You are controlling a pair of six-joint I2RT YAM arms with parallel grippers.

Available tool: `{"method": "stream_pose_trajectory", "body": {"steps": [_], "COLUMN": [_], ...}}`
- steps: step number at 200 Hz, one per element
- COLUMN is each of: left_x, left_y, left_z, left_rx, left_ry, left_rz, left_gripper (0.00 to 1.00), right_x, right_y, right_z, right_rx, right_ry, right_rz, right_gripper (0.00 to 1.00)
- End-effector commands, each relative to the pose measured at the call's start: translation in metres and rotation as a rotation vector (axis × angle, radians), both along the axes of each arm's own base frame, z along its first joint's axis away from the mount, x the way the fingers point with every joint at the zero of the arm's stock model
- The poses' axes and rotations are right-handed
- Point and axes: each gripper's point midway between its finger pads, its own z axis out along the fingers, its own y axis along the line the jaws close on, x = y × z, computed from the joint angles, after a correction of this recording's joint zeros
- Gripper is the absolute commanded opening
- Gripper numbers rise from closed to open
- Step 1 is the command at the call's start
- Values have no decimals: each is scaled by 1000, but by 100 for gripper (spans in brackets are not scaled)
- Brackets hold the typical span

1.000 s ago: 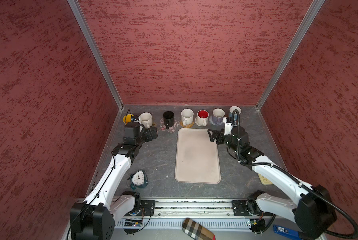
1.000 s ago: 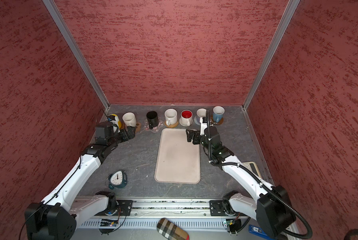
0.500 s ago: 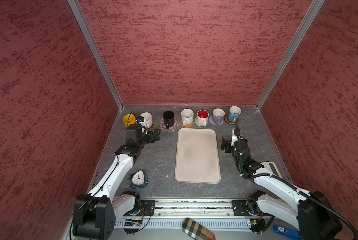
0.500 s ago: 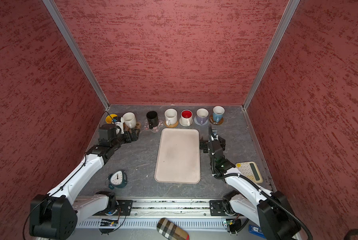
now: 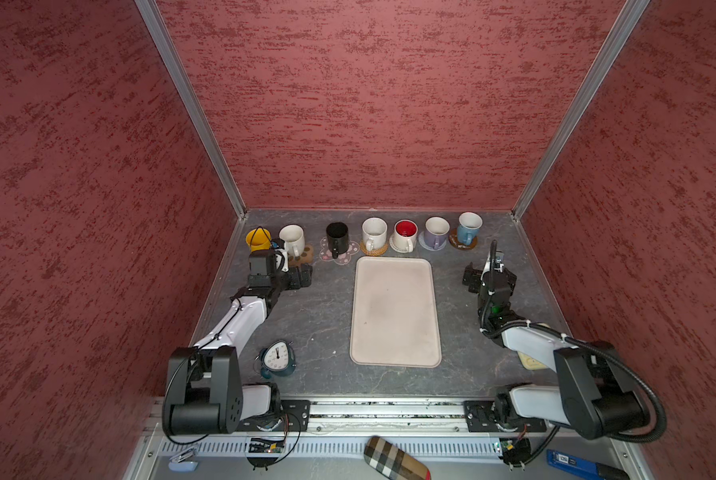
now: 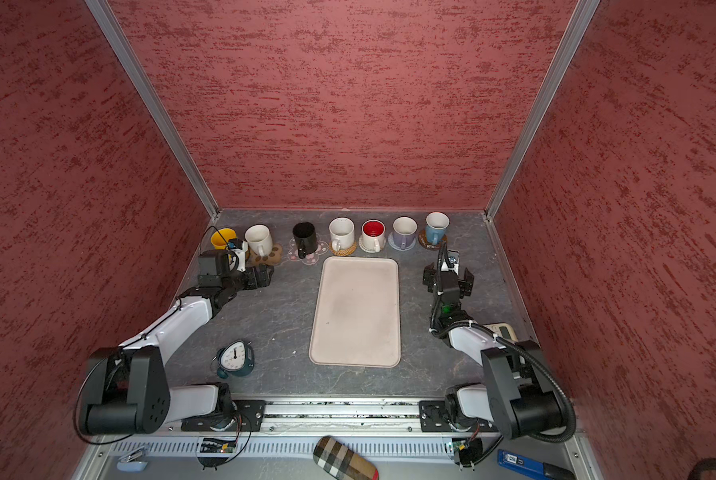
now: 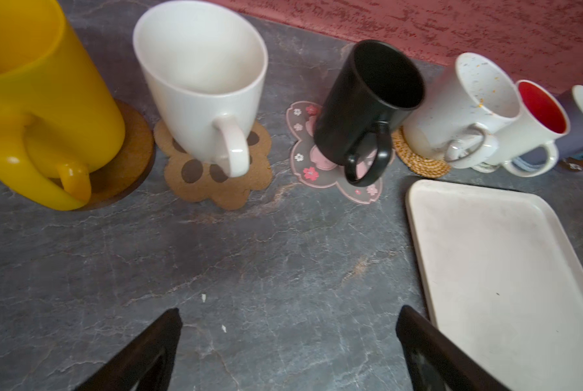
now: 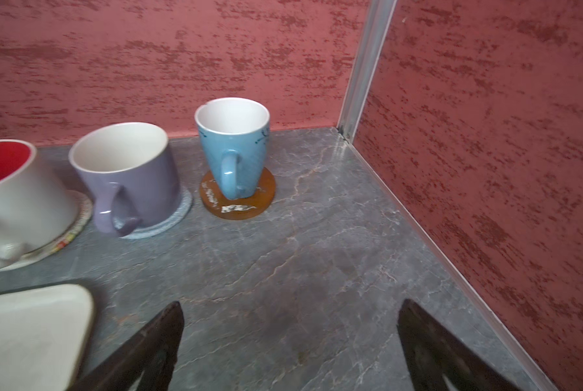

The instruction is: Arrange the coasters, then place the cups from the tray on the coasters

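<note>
— Counting the cups [image 5: 374, 232]: how many stand on mats?

— Seven, upright in one row along the back wall: yellow cup [image 7: 46, 101], white cup [image 7: 198, 84], black cup [image 7: 361, 108], speckled white cup [image 7: 459, 108], red-lined cup [image 7: 533, 125], lavender cup [image 8: 131, 179], blue cup [image 8: 235, 152].

— And the coasters [image 5: 375, 250]?

— Seven too, one under each cup in the same order: brown disc [image 7: 137, 149], tan paw [image 7: 215, 193], pink flower [image 7: 300, 142], rattan round [image 7: 422, 166], whitish woven round [image 8: 81, 213], grey round [image 8: 178, 213], second brown disc [image 8: 249, 208].

— The tray [image 5: 394, 316]?

— One, bare, lying just in front of the middle of the row.

— What has just changed?

— Both arms have drawn back. A second ago the right arm [image 5: 530, 338] reached to the tray's far corner, partly hiding the blue cup. Now its jaws hang over bare counter [image 5: 318, 307], apart from that cup, spread wide and empty. The left arm [image 5: 239, 320] has eased away from the yellow and white cups, its jaws also spread and holding nothing.

— Meaning?

— I judge the job finished: nothing is left on the tray to carry.

— Anything else about?

— One clock [image 5: 278, 357] beside the left arm and one calculator [image 6: 502, 331] partly under the right. Neither belongs to the task.
</note>
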Motion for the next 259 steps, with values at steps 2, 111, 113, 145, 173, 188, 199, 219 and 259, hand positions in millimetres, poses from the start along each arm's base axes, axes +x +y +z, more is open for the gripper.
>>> {"method": "stream_pose_trajectory", "body": {"steps": [2, 111, 113, 145, 173, 188, 199, 219, 259], "left_x": [20, 50, 49, 45, 37, 29, 23, 13, -9], "left_y": [4, 32, 32, 24, 12, 7, 4, 2, 5], "left_z": [6, -20, -20, -14, -2, 2, 6, 12, 19], "left_rx": [-17, 83, 83, 104, 199, 258, 286, 302, 302], "left_ry": [-75, -126, -128, -188, -315, -364, -402, -460, -577], "left_rz": [-1, 86, 86, 48, 44, 60, 65, 78, 119], "left_gripper": [100, 100, 100, 100, 100, 100, 100, 100, 100], "right_x": [8, 37, 37, 26, 9, -6, -17, -27, -37], "right_y": [-7, -28, -29, -28, -25, -23, -22, -18, -11], "right_z": [8, -6, -5, 0, 7, 13, 17, 20, 24], "right_rx": [7, 5, 5, 12, 20, 21, 24, 19, 0], "right_ry": [-83, -48, -50, -103, -179, -240, -290, -332, -377], "right_rz": [-19, -62, -62, -55, -26, -2, 6, 39, 73], "right_gripper": [99, 99, 99, 99, 99, 99, 99, 99, 99]}}
